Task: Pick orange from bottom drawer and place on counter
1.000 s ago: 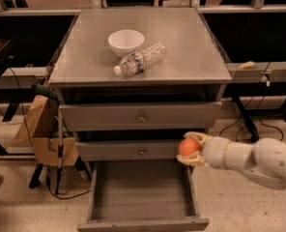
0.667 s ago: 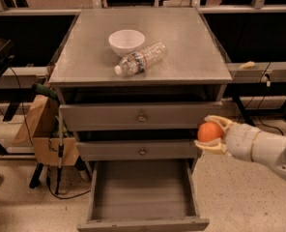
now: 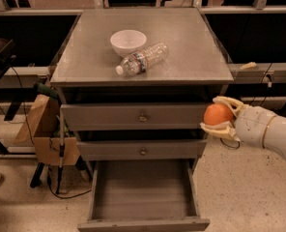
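The orange (image 3: pixel 216 114) is held in the air at the right end of the top drawer's front, just below the counter's edge. My gripper (image 3: pixel 219 116) is shut on it, one pale finger above the fruit and one beneath, with the white arm coming in from the right. The bottom drawer (image 3: pixel 142 220) is pulled out and I see nothing inside it. The counter (image 3: pixel 181 62) is the grey cabinet top above.
A white bowl (image 3: pixel 128 42) and a clear plastic bottle (image 3: pixel 141 58) lying on its side occupy the counter's middle. The two knobbed upper drawers are closed. A cardboard box (image 3: pixel 42 129) and a cane stand left of the cabinet. Speckled floor lies to the right.
The gripper has carried the orange up and to the right, from in front of the middle drawer to beside the top drawer's right end.
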You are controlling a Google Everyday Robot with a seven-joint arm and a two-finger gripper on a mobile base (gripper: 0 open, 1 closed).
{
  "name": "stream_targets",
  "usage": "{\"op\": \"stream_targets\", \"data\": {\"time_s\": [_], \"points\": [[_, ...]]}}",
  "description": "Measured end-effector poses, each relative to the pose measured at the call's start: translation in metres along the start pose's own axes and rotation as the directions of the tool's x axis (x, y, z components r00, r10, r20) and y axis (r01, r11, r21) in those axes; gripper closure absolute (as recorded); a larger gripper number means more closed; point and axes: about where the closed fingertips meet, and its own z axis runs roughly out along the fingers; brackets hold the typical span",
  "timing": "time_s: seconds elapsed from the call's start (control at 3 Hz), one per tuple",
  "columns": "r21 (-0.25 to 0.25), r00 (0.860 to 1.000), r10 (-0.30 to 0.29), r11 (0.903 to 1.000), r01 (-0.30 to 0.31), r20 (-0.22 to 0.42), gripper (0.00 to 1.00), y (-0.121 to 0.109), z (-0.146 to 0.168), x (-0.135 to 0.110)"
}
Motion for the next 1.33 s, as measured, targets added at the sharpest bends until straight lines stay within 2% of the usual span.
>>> {"op": "stream_targets", "data": {"time_s": [0.33, 0.67, 1.0, 1.33], "points": [[-0.003, 0.999, 0.022, 0.9997, -0.022, 0.032, 1.00, -0.001, 0.001, 0.001], [0.024, 0.995, -0.001, 0.9997, -0.002, 0.104, 1.00, -0.021, -0.001, -0.025], [0.071, 0.981, -0.069, 0.9959, 0.057, 0.181, 1.00, -0.060, 0.007, -0.082], [0.099, 0.969, -0.129, 0.9889, 0.110, 0.211, 1.00, -0.089, 0.028, -0.132]]}}
